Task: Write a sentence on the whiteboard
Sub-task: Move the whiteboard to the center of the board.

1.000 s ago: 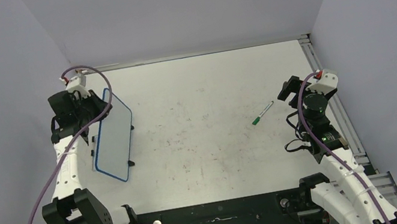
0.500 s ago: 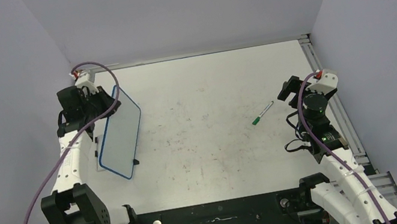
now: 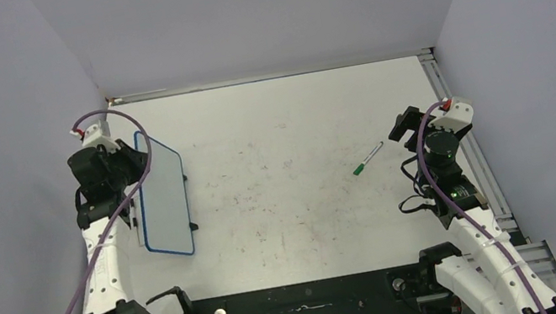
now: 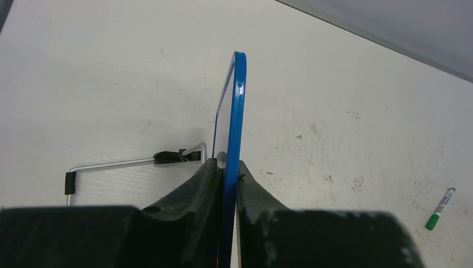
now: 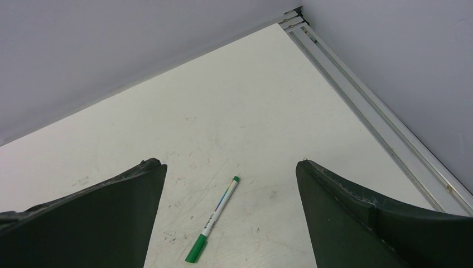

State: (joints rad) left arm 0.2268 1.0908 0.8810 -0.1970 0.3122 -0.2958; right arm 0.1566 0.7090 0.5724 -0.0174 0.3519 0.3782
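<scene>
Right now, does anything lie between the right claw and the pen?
Nothing visible does. The right claw stands open with the pen lying on the table just ahead of it; the whiteboard is far off, clamped in the left claw.

White-shelled, black-jointed left arm (image 3: 99, 255) and right arm (image 3: 480, 238) each trail a purple cable (image 3: 103, 112); left tool (image 4: 226, 163) and right tool (image 5: 230, 162) are black.

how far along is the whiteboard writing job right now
Done: nothing visible; the small blue-framed whiteboard looks blank. In hand: the left gripper is shut on the board's edge. Left: the green-capped white marker pen lies untouched before the open right gripper, so pickup and all writing remain.
</scene>
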